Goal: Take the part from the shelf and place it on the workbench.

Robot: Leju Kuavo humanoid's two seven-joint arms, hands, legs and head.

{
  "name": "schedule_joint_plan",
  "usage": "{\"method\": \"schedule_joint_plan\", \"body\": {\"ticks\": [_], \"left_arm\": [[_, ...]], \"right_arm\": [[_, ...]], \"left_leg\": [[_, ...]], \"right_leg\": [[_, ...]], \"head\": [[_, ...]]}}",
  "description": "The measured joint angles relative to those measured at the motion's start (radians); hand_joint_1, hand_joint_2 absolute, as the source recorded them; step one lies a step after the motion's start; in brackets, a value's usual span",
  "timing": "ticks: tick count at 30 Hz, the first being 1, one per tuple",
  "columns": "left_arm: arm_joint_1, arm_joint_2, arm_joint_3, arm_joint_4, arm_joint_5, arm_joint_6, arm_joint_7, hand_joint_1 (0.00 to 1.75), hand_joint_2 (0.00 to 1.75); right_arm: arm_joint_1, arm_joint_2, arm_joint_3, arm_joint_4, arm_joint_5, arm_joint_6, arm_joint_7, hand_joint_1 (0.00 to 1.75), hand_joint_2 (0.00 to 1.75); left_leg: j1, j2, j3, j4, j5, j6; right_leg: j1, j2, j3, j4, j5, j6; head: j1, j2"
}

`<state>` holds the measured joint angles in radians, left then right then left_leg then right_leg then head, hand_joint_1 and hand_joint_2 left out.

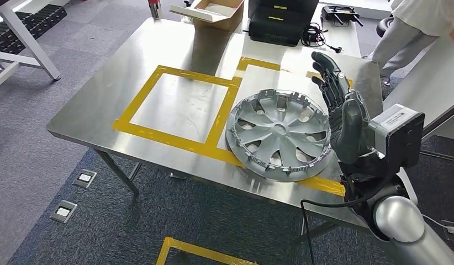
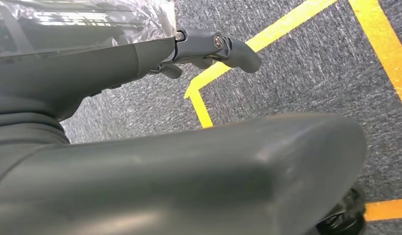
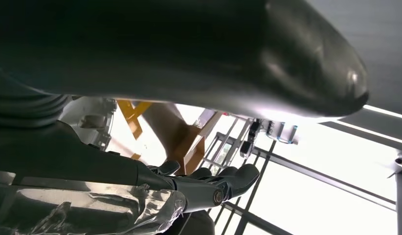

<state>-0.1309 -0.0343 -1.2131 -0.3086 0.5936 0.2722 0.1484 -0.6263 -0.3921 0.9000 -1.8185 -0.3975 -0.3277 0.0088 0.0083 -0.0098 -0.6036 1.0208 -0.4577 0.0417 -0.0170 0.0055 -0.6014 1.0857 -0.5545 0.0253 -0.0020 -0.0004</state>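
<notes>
A grey hubcap (image 1: 280, 134) lies flat on the steel workbench (image 1: 175, 61), across the yellow tape (image 1: 214, 132) at the near right. My right hand (image 1: 339, 107) stands just right of the hubcap, fingers stretched out and apart, holding nothing and not touching it. In the right wrist view the same hand's thumb (image 3: 199, 54) and fingers (image 3: 223, 183) are spread, with a bit of the hubcap's rim (image 3: 94, 120) behind. My left hand (image 2: 189, 147) hangs over the carpet with its fingers (image 2: 213, 46) extended and nothing in it.
An open cardboard box (image 1: 211, 14) and a black case (image 1: 281, 19) stand at the bench's far edge, with cables (image 1: 316, 36) beside them. A person (image 1: 412, 27) stands at the far right by another table (image 1: 429, 83). Yellow floor tape (image 2: 267, 36) marks the carpet.
</notes>
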Motion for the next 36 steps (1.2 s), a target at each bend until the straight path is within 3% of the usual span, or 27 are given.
{"method": "schedule_joint_plan", "body": {"ticks": [2, 3, 4, 5, 7, 9, 13, 15, 17, 18, 19, 20, 23, 25, 27, 29, 31, 33, 34, 35, 36], "left_arm": [[-0.001, 0.000, 0.002, 0.000, 0.003, 0.000, -0.001, 0.00, 0.00], [-0.001, 0.000, 0.003, 0.000, 0.004, 0.000, -0.001, 0.00, 0.00], [-0.001, 0.000, 0.004, 0.000, 0.005, 0.000, -0.001, 0.00, 0.00], [-0.001, 0.000, 0.005, 0.000, 0.005, 0.000, -0.001, 0.00, 0.00], [-0.001, -0.001, 0.007, 0.000, 0.008, 0.000, -0.001, 0.00, 0.00], [-0.002, -0.002, 0.011, 0.000, 0.010, 0.001, 0.000, 0.00, 0.00], [0.000, -0.004, 0.019, -0.001, 0.011, 0.001, 0.002, 0.00, 0.00], [0.001, -0.003, 0.021, 0.000, 0.011, 0.001, 0.002, 0.00, 0.00], [0.001, -0.003, 0.022, 0.000, 0.011, 0.001, 0.002, 0.00, 0.00], [0.001, -0.003, 0.022, 0.000, 0.011, 0.001, 0.002, 0.00, 0.00], [0.001, -0.003, 0.022, 0.000, 0.011, 0.001, 0.002, 0.00, 0.00], [0.001, -0.003, 0.022, 0.000, 0.011, 0.001, 0.002, 0.00, 0.00], [-0.002, -0.003, 0.023, 0.000, 0.011, 0.001, 0.002, 0.00, 0.00], [-0.004, -0.002, 0.023, 0.000, 0.011, 0.001, 0.002, 0.00, 0.00], [-0.004, -0.003, 0.023, 0.000, 0.011, 0.001, 0.002, 0.00, 0.00], [-0.004, -0.003, 0.023, -0.001, 0.011, 0.002, 0.002, 0.00, 0.00], [-0.006, -0.004, 0.024, -0.001, 0.012, 0.005, 0.003, 0.00, 0.00], [-0.005, -0.004, 0.024, -0.001, 0.013, 0.008, 0.005, 0.00, 0.00], [-0.005, -0.005, 0.024, -0.001, 0.014, 0.009, 0.006, 0.00, 0.00], [-0.005, -0.005, 0.024, -0.001, 0.014, 0.010, 0.006, 0.00, 0.00], [-0.005, -0.005, 0.024, -0.001, 0.014, 0.010, 0.006, 0.00, 0.00]], "right_arm": [[0.012, -0.013, -0.003, -0.014, 0.000, 0.002, -0.001, 0.00, 0.00], [0.020, -0.019, -0.004, -0.019, 0.000, 0.002, -0.001, 0.00, 0.00], [0.027, -0.025, -0.005, -0.023, 0.000, 0.003, -0.001, 0.00, 0.00], [0.032, -0.030, -0.006, -0.027, 0.000, 0.003, -0.001, 0.00, 0.00], [0.035, -0.039, -0.010, -0.035, 0.000, 0.005, -0.001, 0.00, 0.00], [0.038, -0.044, -0.016, -0.043, 0.000, 0.006, -0.001, 0.00, 0.00], [0.044, -0.051, -0.025, -0.054, 0.000, 0.006, -0.002, 0.00, 0.00], [0.046, -0.052, -0.026, -0.058, 0.000, 0.007, -0.002, 0.00, 0.00], [0.049, -0.052, -0.026, -0.061, 0.000, 0.007, -0.002, 0.00, 0.00], [0.051, -0.053, -0.026, -0.061, 0.000, 0.008, -0.002, 0.00, 0.00], [0.053, -0.053, -0.026, -0.062, 0.000, 0.008, -0.002, 0.00, 0.00], [0.055, -0.053, -0.026, -0.062, 0.000, 0.008, -0.002, 0.00, 0.00], [0.057, -0.054, -0.028, -0.065, 0.000, 0.008, -0.002, 0.00, 0.00], [0.057, -0.056, -0.030, -0.069, 0.000, 0.008, -0.002, 0.00, 0.00], [0.058, -0.057, -0.031, -0.070, 0.000, 0.008, -0.002, 0.00, 0.00], [0.058, -0.059, -0.032, -0.070, 0.000, 0.008, -0.002, 0.00, 0.00], [0.059, -0.061, -0.032, -0.070, 0.001, 0.008, -0.002, 0.00, 0.00], [0.062, -0.062, -0.032, -0.070, 0.001, 0.008, -0.001, 0.00, 0.00], [0.063, -0.063, -0.031, -0.070, 0.001, 0.008, 0.000, 0.00, 0.00], [0.064, -0.063, -0.031, -0.070, 0.001, 0.008, 0.000, 0.00, 0.00], [0.064, -0.063, -0.031, -0.070, 0.001, 0.008, 0.001, 0.00, 0.00]], "left_leg": [[0.000, 0.000, -0.003, -0.001, 0.002, 0.002], [0.000, 0.000, -0.003, 0.000, 0.003, 0.001], [-0.001, 0.000, -0.004, 0.000, 0.004, 0.000], [0.000, 0.000, -0.005, 0.001, 0.005, -0.001], [-0.001, 0.000, -0.006, 0.003, 0.007, -0.007], [-0.002, 0.000, -0.010, 0.004, 0.013, -0.017], [0.001, -0.002, -0.018, 0.006, 0.017, -0.045], [0.002, -0.001, -0.037, 0.061, -0.039, -0.056], [0.005, 0.000, -0.072, 0.186, -0.124, -0.064], [0.006, 0.000, -0.083, 0.241, -0.150, -0.067], [0.006, 0.000, -0.081, 0.268, -0.158, -0.069], [0.006, 0.000, -0.061, 0.257, -0.147, -0.069], [0.005, -0.001, 0.063, 0.072, -0.088, -0.061], [0.001, -0.002, 0.106, -0.002, -0.082, -0.050], [-0.002, -0.003, 0.102, -0.008, -0.073, -0.036], [0.000, 0.000, 0.089, -0.014, -0.054, -0.020], [0.001, 0.003, 0.068, -0.017, -0.034, -0.008], [-0.002, 0.004, 0.041, -0.016, -0.015, -0.003], [-0.004, 0.004, 0.026, -0.015, -0.006, -0.002], [-0.007, 0.004, 0.013, -0.014, 0.004, -0.002], [-0.010, 0.004, 0.000, -0.013, 0.013, -0.002]], "right_leg": [[-0.001, 0.000, -0.054, 0.128, -0.064, 0.003], [-0.001, 0.000, -0.074, 0.178, -0.079, 0.004], [-0.001, 0.000, -0.080, 0.195, -0.074, 0.004], [-0.001, -0.001, -0.067, 0.172, -0.049, 0.003], [-0.001, -0.001, 0.000, 0.044, 0.015, -0.002], [0.003, 0.000, 0.050, -0.057, 0.047, -0.011], [0.006, -0.001, 0.048, -0.081, 0.065, -0.037], [0.001, -0.005, 0.040, -0.089, 0.079, -0.052], [0.003, -0.008, 0.026, -0.089, 0.090, -0.059], [0.003, -0.009, 0.018, -0.087, 0.096, -0.059], [0.004, -0.010, 0.008, -0.084, 0.101, -0.059], [0.003, -0.010, -0.001, -0.081, 0.106, -0.057], [0.004, -0.010, -0.026, -0.066, 0.116, -0.047], [0.006, -0.011, -0.035, -0.061, 0.127, -0.035], [0.005, -0.011, -0.039, -0.065, 0.141, -0.022], [0.002, -0.010, -0.049, -0.052, 0.120, -0.010], [0.001, -0.010, -0.077, 0.031, 0.040, -0.003], [0.001, -0.009, -0.112, 0.160, -0.036, 0.001], [0.002, -0.009, -0.117, 0.203, -0.046, 0.001], [0.002, -0.009, -0.107, 0.213, -0.035, -0.001], [0.004, -0.009, -0.077, 0.184, -0.009, -0.006]], "head": [[0.003, 0.000], [0.004, 0.000], [0.004, 0.000], [0.005, 0.000], [0.006, 0.000], [0.006, 0.000], [0.005, 0.000], [-0.001, 0.000], [-0.008, 0.000], [-0.010, 0.000], [-0.011, 0.000], [-0.012, 0.000], [-0.018, 0.000], [-0.020, 0.000], [-0.020, 0.000], [-0.017, 0.000], [-0.007, 0.000], [0.001, 0.000], [0.002, 0.000], [0.003, 0.000], [0.003, 0.000]]}}
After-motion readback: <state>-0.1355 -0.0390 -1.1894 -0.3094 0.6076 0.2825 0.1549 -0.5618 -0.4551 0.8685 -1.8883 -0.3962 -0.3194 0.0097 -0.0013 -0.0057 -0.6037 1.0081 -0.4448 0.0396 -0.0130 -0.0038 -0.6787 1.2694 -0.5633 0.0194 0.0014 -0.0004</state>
